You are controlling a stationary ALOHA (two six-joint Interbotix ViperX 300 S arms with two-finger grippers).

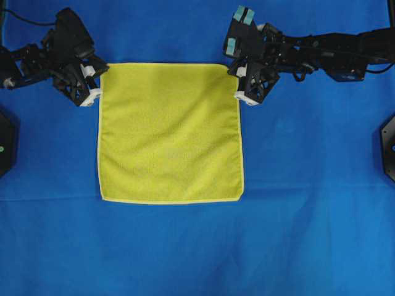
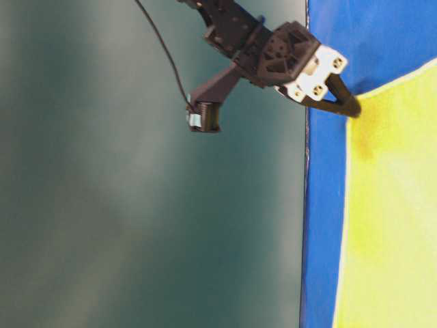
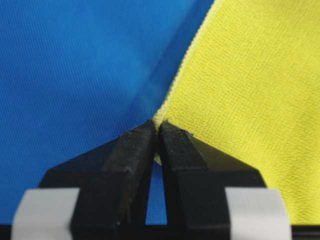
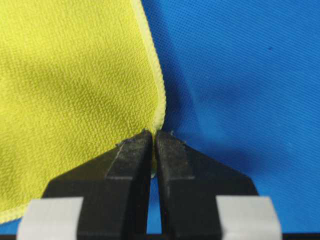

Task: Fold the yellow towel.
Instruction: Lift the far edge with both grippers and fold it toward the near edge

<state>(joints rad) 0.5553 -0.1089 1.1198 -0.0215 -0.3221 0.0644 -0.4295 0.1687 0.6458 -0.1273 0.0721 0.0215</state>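
Left gripper (image 3: 158, 131): black fingertips pinched on a corner of the square bright-yellow microfibre towel (image 1: 170, 132). Right gripper (image 4: 153, 140): likewise clamped on the opposite top corner. The wrist views show these pinches; overhead, the towel lies flat, centred on the blue cloth-covered table (image 1: 308, 234).

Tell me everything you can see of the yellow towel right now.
The yellow towel is a square, bright-yellow cloth with a fine woven texture and a paler stitched hem. It lies spread flat and unfolded on the blue table cover, its edges roughly square to the overhead view. The left gripper is shut on its hem at one far corner, and the right gripper is shut on the other far corner. The two near corners lie free. Nothing else touches it.
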